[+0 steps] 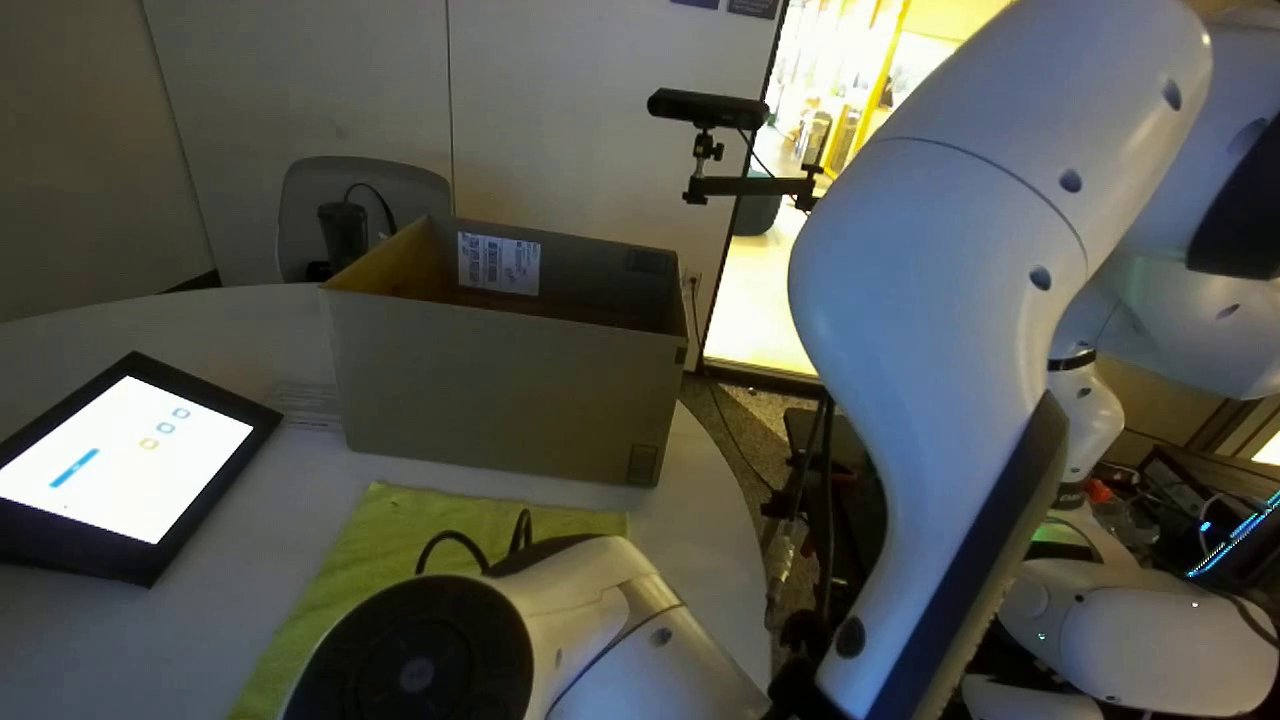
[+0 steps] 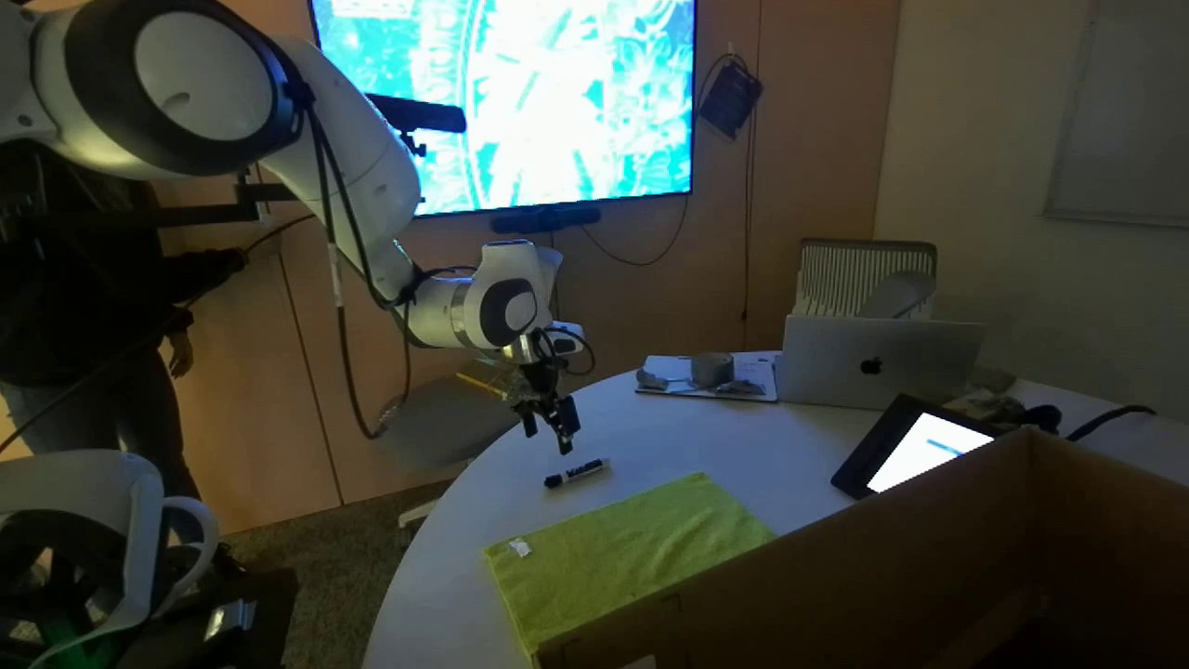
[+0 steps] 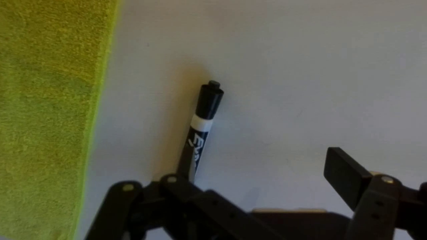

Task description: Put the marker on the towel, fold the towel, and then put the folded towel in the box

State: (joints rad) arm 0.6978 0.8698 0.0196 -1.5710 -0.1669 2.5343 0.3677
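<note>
A black and white marker (image 2: 578, 473) lies on the white table beside the towel. In the wrist view the marker (image 3: 204, 116) lies partly behind my left-hand finger. The yellow-green towel (image 2: 632, 553) lies flat and unfolded; it also shows in an exterior view (image 1: 400, 530), partly covered by the arm, and in the wrist view (image 3: 50, 116). The open cardboard box (image 1: 510, 390) stands beside the towel, also in an exterior view (image 2: 836, 576). My gripper (image 3: 263, 163) is open and empty, above the table near the marker. It also shows in an exterior view (image 2: 550, 435).
A tablet with a lit screen (image 1: 130, 460) lies beside the box. A laptop (image 2: 878, 362) and a clipboard with a tape roll (image 2: 712, 369) are at the table's far side. The round table's edge (image 2: 423, 530) runs close to the marker and towel.
</note>
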